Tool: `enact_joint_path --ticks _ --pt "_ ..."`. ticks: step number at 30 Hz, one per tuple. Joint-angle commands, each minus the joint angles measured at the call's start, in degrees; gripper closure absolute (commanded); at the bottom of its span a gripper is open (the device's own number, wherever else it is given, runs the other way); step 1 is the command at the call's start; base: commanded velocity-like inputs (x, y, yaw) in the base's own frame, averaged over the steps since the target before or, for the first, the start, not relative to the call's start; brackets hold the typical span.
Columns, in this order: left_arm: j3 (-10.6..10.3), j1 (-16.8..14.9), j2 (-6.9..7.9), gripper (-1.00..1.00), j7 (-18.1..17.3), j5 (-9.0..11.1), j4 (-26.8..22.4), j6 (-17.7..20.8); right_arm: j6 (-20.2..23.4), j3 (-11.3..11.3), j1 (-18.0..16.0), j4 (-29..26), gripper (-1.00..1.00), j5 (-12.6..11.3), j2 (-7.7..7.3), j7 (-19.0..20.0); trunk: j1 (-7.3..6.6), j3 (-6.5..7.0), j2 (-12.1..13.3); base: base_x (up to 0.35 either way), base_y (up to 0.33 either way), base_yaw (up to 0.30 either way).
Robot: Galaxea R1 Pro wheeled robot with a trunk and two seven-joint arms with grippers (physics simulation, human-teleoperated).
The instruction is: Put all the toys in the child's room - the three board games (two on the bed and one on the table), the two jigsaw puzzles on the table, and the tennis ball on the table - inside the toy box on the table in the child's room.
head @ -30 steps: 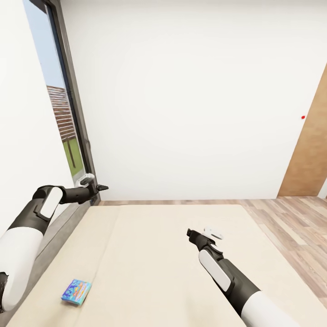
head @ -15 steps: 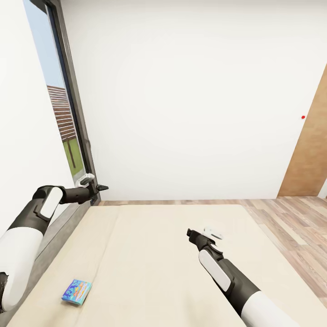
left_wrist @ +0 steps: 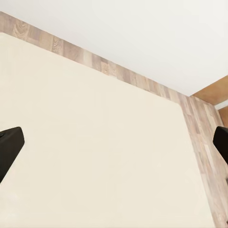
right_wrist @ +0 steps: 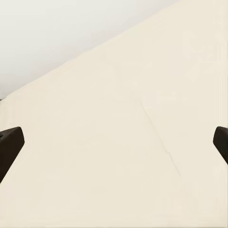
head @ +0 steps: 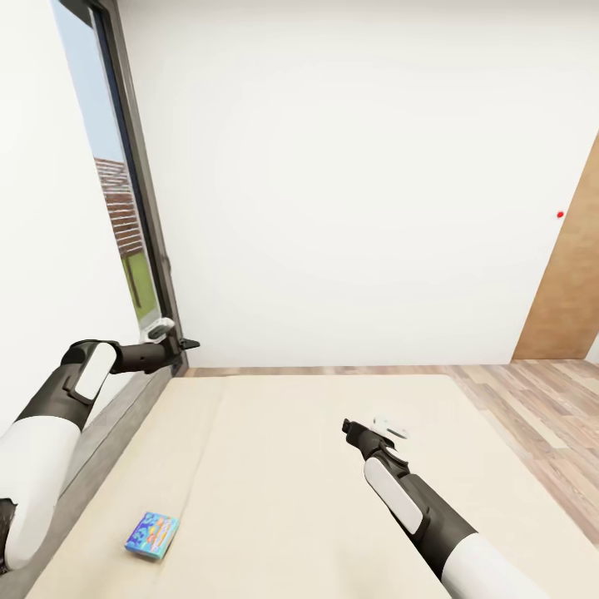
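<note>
You're looking down over the bed [head: 316, 474], its beige mattress filling the near half of the head view, with a faint seam running near to far left of centre. The grey bed frame [head: 108, 433] edges it on the left, under a tall dark-framed window [head: 125, 216] showing sky, a slatted fence and grass. A plain white wall [head: 349, 166] closes the far side, and wood-plank floor [head: 532, 408] runs along the bed's far edge and down the right, where a brown wooden panel [head: 570, 291] stands with a small red dot [head: 560, 214] beside it.

The small blue board game [head: 152, 536] lies flat on the mattress, near left, close to the bed's edge. Its printing is colourful but too small to read.

Your left gripper [head: 190, 342] hangs over the bed's far left corner, well apart from the game; both fingertips sit at the wrist view's edges, so it's spread wide with nothing between. Your right gripper [head: 346, 428] hovers over the mattress, equally wide and empty.
</note>
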Motion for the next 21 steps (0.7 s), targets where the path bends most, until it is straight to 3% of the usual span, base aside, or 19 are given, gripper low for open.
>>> enact_joint_path --ticks 1,13,21 --pt "0.17 -0.02 -0.04 -1.00 -0.43 -0.38 0.01 0.24 0.23 0.21 -0.04 -0.10 -1.00 -0.14 -0.06 -0.41 0.03 -0.03 -0.05 0.000 0.183 0.000" --pt "0.17 -0.02 -0.20 -1.00 -0.43 -0.40 0.00 0.24 0.23 0.21 -0.04 -0.10 -1.00 -0.16 -0.06 -0.41 0.03 -0.03 -0.05 0.000 0.189 0.000" --pt "0.17 -0.02 -0.20 -1.00 -0.43 -0.40 0.00 0.12 0.24 0.13 -0.04 0.49 -1.00 -0.19 -0.05 -0.41 0.03 -0.03 -0.05 0.000 0.088 0.000"
